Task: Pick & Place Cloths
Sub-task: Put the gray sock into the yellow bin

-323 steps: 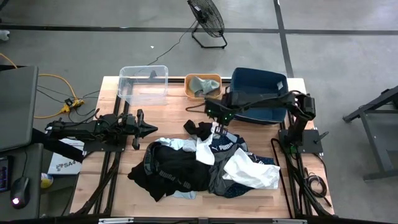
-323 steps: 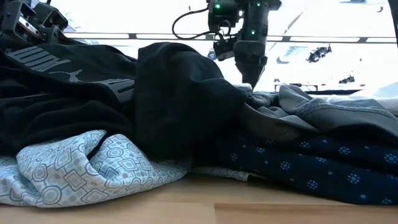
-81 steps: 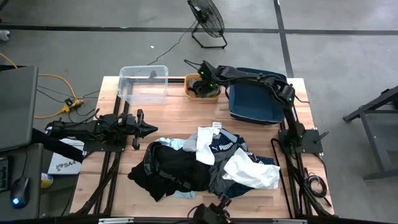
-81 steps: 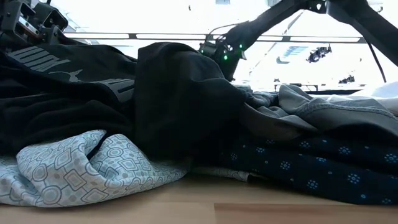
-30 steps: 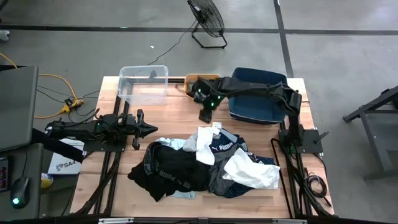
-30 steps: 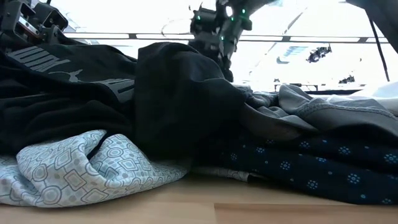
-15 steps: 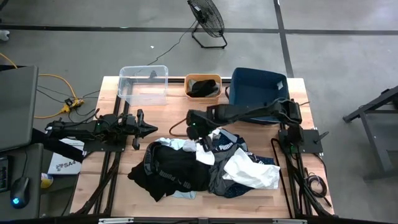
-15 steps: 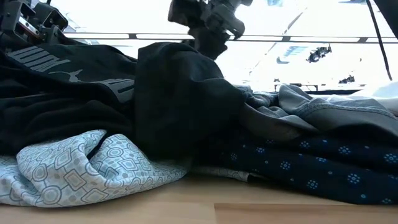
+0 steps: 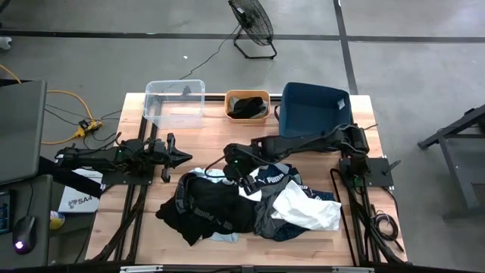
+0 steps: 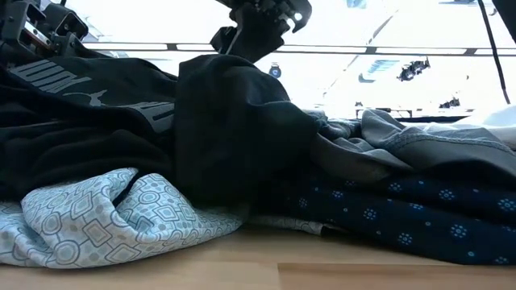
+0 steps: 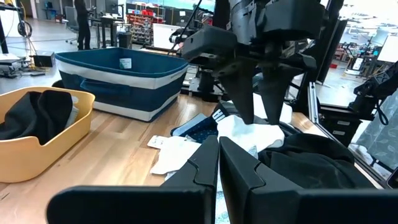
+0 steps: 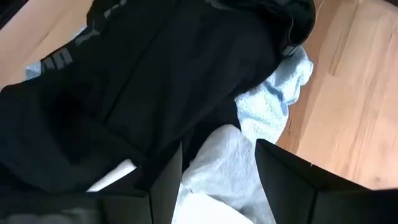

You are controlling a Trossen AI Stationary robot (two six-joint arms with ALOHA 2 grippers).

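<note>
R gripper point(image 9: 241, 178) hangs w/ fingers apart, empty, over the cloths point(image 9: 250, 205); L gripper point(image 9: 184, 158) closed, beside pile.

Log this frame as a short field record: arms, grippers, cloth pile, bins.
right gripper: open, empty, over the pile's far-middle part
left gripper: shut, empty, parked left of the pile
cloth pile: heaped on the table's near half
orange bin: holds a dark cloth
dark blue bin: no cloth visible
clear bin: no cloth visible
</note>
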